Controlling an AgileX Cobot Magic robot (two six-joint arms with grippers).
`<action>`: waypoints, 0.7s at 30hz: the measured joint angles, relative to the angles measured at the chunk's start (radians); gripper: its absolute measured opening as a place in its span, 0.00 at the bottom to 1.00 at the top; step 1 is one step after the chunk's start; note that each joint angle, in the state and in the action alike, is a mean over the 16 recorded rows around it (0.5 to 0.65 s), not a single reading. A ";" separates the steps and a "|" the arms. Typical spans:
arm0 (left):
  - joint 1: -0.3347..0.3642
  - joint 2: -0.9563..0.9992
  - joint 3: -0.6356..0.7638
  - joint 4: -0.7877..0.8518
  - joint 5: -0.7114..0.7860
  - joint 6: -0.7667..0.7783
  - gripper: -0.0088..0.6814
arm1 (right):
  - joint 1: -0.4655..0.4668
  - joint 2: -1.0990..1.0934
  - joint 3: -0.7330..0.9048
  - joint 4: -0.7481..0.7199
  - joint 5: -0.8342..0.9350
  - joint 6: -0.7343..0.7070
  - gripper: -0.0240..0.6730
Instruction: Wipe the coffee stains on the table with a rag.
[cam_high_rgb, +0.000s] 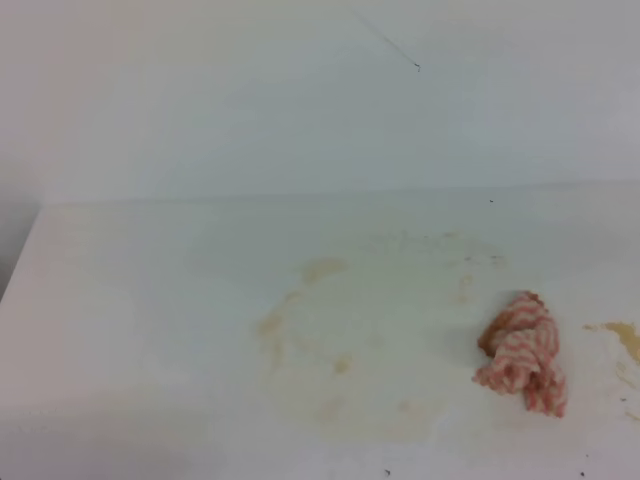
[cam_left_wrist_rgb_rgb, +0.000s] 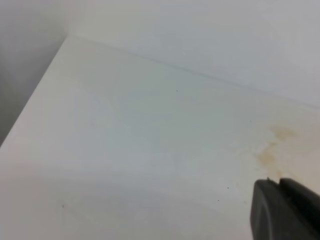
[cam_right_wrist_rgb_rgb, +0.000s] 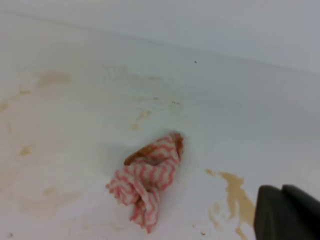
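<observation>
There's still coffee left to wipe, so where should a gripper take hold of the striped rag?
Grip the rag at its raised, bunched middle, coming straight down from above. It lies loose and crumpled on the table, so the thick folds probably offer more to pinch than its thin edges.

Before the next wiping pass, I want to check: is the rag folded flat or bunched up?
Bunched up. The rag lies as a twisted, crumpled lump on the table, one end stained brown.

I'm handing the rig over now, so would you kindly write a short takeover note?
Left claw: shut, holding nothing, apart from the rag.
Right claw: shut, empty, beside the rag.
Rag: bunched, lying loose on the table, right of centre.
Done: the middle is wiped down to pale coffee stains.
Left: a darker amber blotch to the right of the rag, plus the faint smears.
</observation>
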 joint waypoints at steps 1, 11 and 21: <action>0.000 0.000 0.000 0.000 0.000 0.000 0.01 | 0.000 -0.003 0.000 0.003 0.005 0.000 0.04; 0.000 0.000 0.000 0.000 0.000 0.000 0.01 | 0.000 -0.131 0.006 -0.003 0.017 -0.003 0.04; 0.000 0.000 0.000 0.000 0.000 0.000 0.01 | 0.000 -0.470 0.238 -0.056 -0.217 -0.035 0.03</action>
